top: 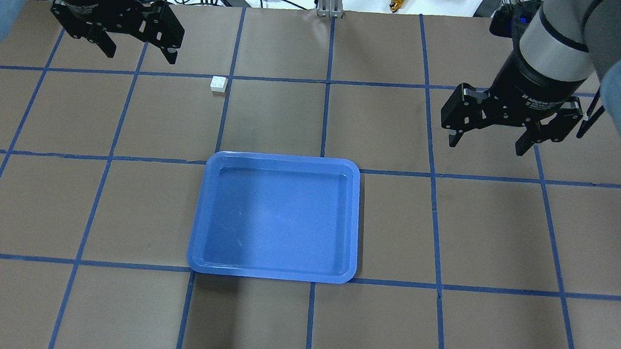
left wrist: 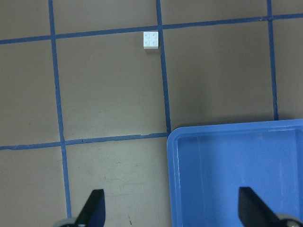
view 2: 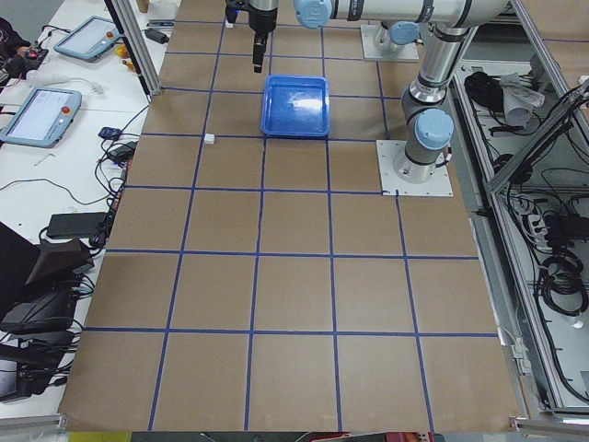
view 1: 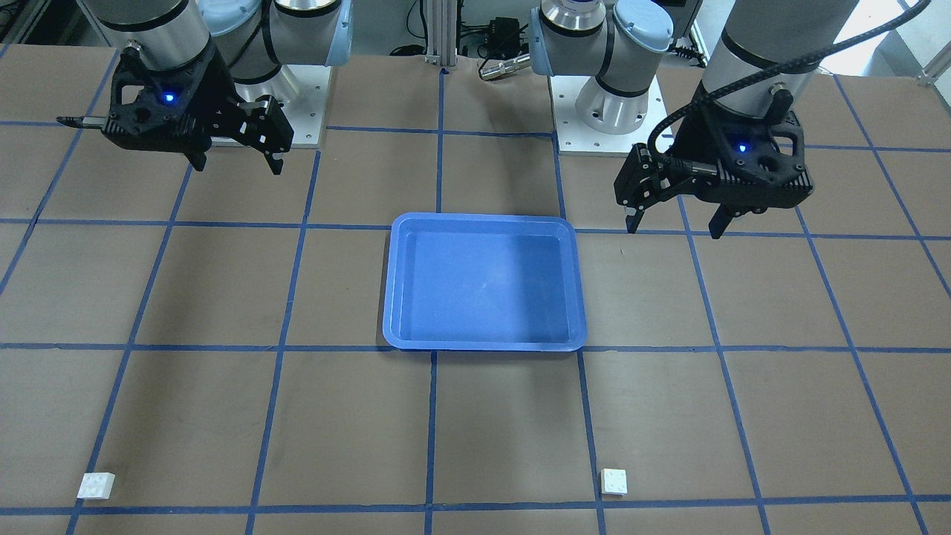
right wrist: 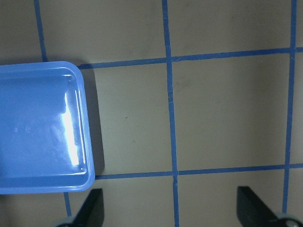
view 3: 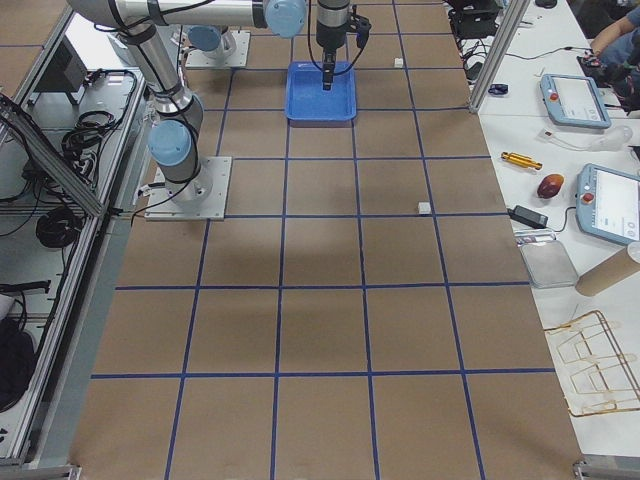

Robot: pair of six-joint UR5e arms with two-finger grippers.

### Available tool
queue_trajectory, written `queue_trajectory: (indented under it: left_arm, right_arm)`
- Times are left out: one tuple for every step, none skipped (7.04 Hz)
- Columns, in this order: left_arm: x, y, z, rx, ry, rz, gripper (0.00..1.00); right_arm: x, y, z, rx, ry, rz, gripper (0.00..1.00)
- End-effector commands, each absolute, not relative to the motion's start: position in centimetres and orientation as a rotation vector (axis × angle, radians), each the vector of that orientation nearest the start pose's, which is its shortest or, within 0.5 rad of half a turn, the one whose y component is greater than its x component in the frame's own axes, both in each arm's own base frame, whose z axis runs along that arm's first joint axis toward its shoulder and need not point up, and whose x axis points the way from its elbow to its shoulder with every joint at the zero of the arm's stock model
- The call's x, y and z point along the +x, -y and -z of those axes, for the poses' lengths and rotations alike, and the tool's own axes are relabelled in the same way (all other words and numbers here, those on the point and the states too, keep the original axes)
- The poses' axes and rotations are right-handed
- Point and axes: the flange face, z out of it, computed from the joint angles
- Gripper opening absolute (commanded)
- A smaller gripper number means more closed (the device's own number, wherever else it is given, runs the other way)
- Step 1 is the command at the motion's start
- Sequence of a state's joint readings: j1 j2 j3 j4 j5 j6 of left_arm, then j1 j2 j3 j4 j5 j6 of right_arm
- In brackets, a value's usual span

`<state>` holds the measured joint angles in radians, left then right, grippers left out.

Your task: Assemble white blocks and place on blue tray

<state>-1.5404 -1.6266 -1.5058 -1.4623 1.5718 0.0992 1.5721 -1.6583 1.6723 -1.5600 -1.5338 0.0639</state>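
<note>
The 2 white blocks are not yet joined, and neither is on the tray. The first block (view 1: 614, 481) sits studs up on the table (view 1: 743, 423), on the side far from the robot and in its left half, just beside a line of the blue tape grid (view 1: 223, 347). The second block (view 1: 96, 485) lies in the same far row but well out in the robot's right half. The 2 are well apart. That split seems meant to give 1 block to each arm, so each can fetch its own before they are pressed together.

The blue tray (view 1: 483, 218) lies flat in the middle, nearer the robot than both blocks, with nothing in it (a drop spot either arm could reach).

The left gripper (view 1: 672, 224) hangs above bare table beside the tray's far corner, fingers spread wide and pinching nothing. Its wrist view has the first block ahead, past the tray's corner. The right gripper (view 1: 238, 165) hangs off the opposite corner, also spread and empty. Its wrist view shows only the tray's edge and grid, no block.

Both point straight down. I judge this a ready pose for a top-down pinch on such small bricks, and the reach for them has not begun.
</note>
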Motion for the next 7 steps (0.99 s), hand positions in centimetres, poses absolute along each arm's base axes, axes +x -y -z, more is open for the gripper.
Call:
queue_trajectory:
  left_arm:
    - [-11.4,54.5,-49.0,0.103,-3.127,0.148,1.0]
    - [-11.2,57.3,-46.8,0.093,-3.127,0.151,1.0]
    - [-11.1,59.9,-44.7,0.094,-3.131,0.122,1.0]
    - [-11.0,63.3,-43.1,0.087,-3.14,0.111,1.0]
    - [-11.0,65.8,-40.3,0.087,-3.144,0.059,1.0]
    - [-10.8,67.5,-36.8,0.094,-3.136,0.022,1.0]
    - [-10.8,69.0,-34.8,0.113,-3.132,0.061,1.0]
  right_arm:
    - [13.8,45.0,-48.0,0.108,-3.102,-0.035,1.0]
    - [13.8,45.1,-48.0,0.11,-3.102,-0.038,1.0]
    - [13.8,45.0,-47.9,0.11,-3.104,-0.045,1.0]
    - [13.8,45.0,-47.9,0.11,-3.104,-0.045,1.0]
    - [13.8,45.1,-47.9,0.108,-3.104,-0.043,1.0]
    - [13.7,45.1,-48.0,0.106,-3.107,-0.038,1.0]
    - [13.6,45.2,-48.3,0.105,-3.11,-0.026,1.0]
